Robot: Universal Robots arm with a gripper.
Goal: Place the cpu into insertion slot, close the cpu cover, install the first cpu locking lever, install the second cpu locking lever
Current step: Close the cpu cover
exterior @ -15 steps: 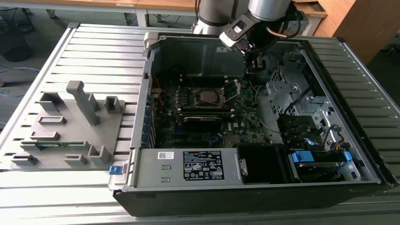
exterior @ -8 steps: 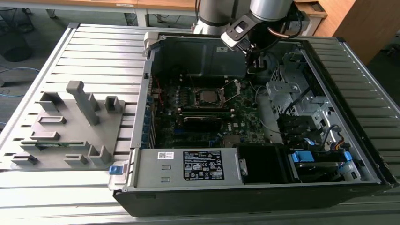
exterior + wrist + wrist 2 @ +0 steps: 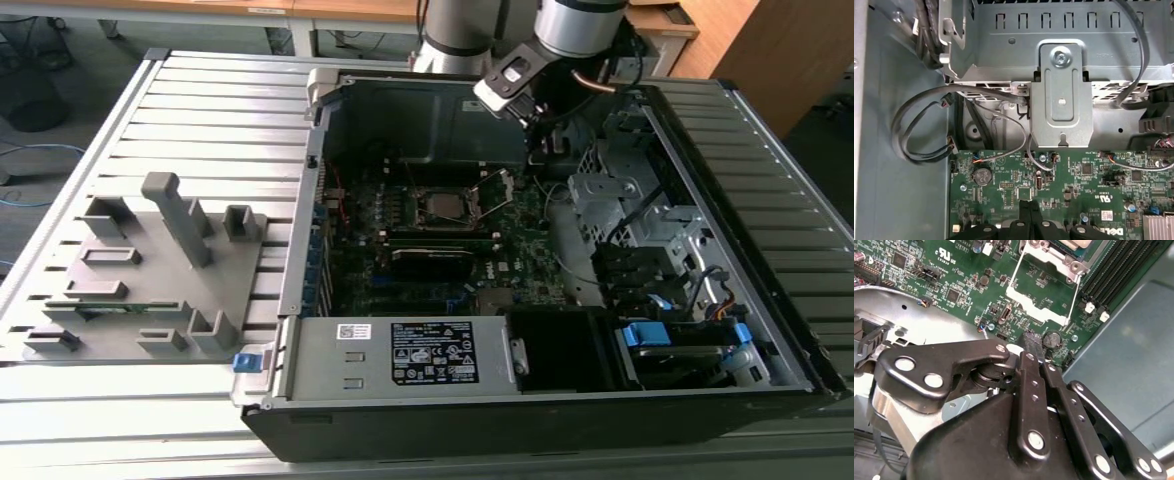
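Inside the open computer case, the insertion slot [image 3: 443,207] is a square socket on the green board, and the grey cpu [image 3: 441,208] appears to lie in it. The cpu cover [image 3: 497,192] stands open on the side toward the exterior view's right; in the second wrist view it is a silver windowed frame [image 3: 1036,294], flanked by thin wire levers [image 3: 1073,299]. My gripper [image 3: 545,150] hangs over the board beyond the raised cover, near the case's back wall. Its black fingers [image 3: 1030,342] are shut together with nothing between them. Their tips [image 3: 1026,210] hang several centimetres above the board.
A labelled grey power supply box [image 3: 400,350] fills the case's front. A metal drive cage [image 3: 627,200] with grey cables [image 3: 919,130] stands on the exterior view's right of the gripper. A coin battery [image 3: 983,175] and memory slots [image 3: 1114,270] lie nearby. A grey fixture tray [image 3: 134,270] sits outside the case.
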